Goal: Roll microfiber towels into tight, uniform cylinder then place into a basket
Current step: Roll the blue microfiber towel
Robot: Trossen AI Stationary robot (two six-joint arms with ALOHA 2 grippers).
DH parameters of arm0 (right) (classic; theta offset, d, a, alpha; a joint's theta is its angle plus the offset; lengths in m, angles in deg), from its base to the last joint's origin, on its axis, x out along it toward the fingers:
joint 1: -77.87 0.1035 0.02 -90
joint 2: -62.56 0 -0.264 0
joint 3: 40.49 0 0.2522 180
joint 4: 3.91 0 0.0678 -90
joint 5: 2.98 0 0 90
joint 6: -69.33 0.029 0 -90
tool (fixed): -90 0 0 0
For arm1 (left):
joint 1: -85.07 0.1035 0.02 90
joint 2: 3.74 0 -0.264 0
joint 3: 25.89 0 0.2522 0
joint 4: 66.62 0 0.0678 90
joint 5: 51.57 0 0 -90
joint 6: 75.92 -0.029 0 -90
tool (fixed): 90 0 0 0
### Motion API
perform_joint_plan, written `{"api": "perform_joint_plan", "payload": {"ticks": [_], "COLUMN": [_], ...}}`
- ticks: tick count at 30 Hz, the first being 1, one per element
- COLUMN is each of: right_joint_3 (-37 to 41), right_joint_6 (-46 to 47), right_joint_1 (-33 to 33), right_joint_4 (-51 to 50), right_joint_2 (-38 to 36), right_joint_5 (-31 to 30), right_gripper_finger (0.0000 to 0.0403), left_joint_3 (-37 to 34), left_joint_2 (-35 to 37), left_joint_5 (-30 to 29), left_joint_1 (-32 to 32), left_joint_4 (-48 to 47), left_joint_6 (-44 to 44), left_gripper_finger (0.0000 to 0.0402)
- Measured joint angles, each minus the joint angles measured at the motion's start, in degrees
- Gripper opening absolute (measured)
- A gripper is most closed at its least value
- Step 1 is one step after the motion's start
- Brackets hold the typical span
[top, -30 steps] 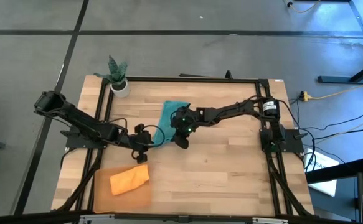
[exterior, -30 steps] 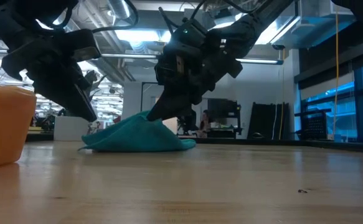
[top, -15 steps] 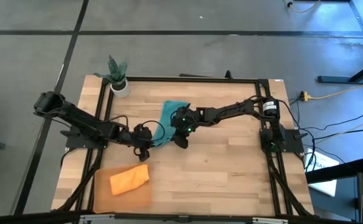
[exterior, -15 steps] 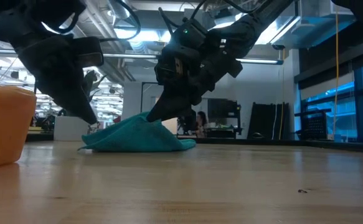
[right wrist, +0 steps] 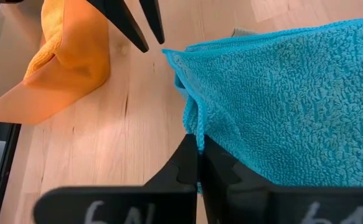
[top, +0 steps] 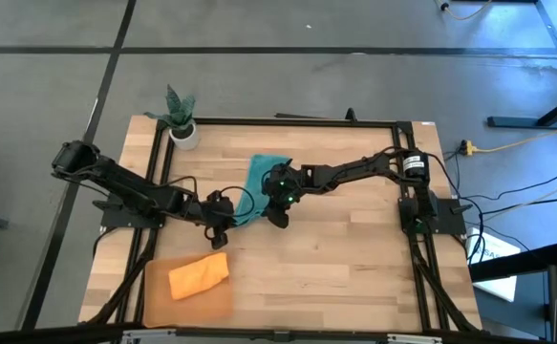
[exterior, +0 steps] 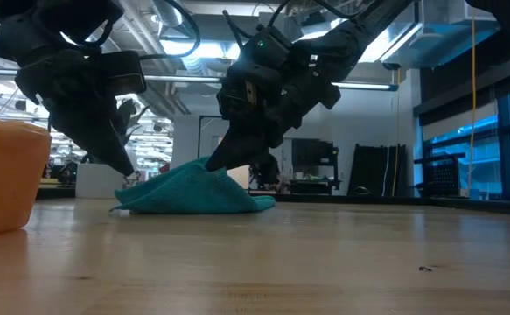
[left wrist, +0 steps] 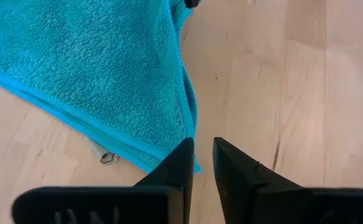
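The right tool (right wrist: pixel 198 163) is clamped on the edge of the teal towel (top: pixel 259 177), which is lifted at mid-bench (top: pixel 335 258). The left tool (left wrist: pixel 202 163), fingers slightly apart, is set at the towel's corner. The orange towel (top: pixel 199 275) is lying in the basket (top: pixel 223 304).

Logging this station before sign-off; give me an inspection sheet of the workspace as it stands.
Surface: wooden table, black frame.
Job's things: teal towel unrolled; orange towel in the basket.
Clutter: potted plant at a back corner.
Claws: right claw shut on the teal towel's edge; left claw slightly parted at the towel's corner.
Cables: yellow cable on the floor.
Surroundings: lit workshop behind.
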Motion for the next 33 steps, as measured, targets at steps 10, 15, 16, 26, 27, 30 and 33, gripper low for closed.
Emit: {"api": "perform_joint_plan", "payload": {"ticks": [10,15,16,26,27,30,33], "right_joint_3": [0.00,0.00,0.00,-0.02,-0.02,-0.02,-0.02], "right_joint_6": [0.00,0.00,0.00,0.05,0.14,0.17,0.17], "right_joint_1": [0.00,0.00,0.00,0.00,0.00,0.00,0.00], "right_joint_4": [0.15,0.91,1.18,2.02,2.04,2.18,2.48], "right_joint_2": [0.00,0.00,0.00,0.00,0.00,0.00,0.00], "right_joint_5": [-0.02,-0.02,-0.04,-1.50,-1.51,-1.53,-1.53], "right_gripper_finger": [0.0004,0.0004,0.0004,0.0004,0.0004,0.0004,0.0004], "left_joint_3": [0.02,0.02,0.02,0.07,0.07,0.07,0.07], "left_joint_2": [0.00,-0.15,-0.15,-1.01,-1.42,-2.82,-3.96], "left_joint_5": [0.16,-0.21,-0.61,-4.83,-5.72,-6.96,-6.11], "left_joint_1": [0.07,0.04,0.04,1.25,1.25,1.25,1.24], "left_joint_4": [0.22,0.26,0.26,3.29,3.79,5.28,7.80], "left_joint_6": [-0.64,-0.68,-0.68,-1.12,-1.12,-1.13,-1.06], "left_gripper_finger": [0.0045,0.0073,0.0078,0.0091,0.0091,0.0091,0.0090]}}
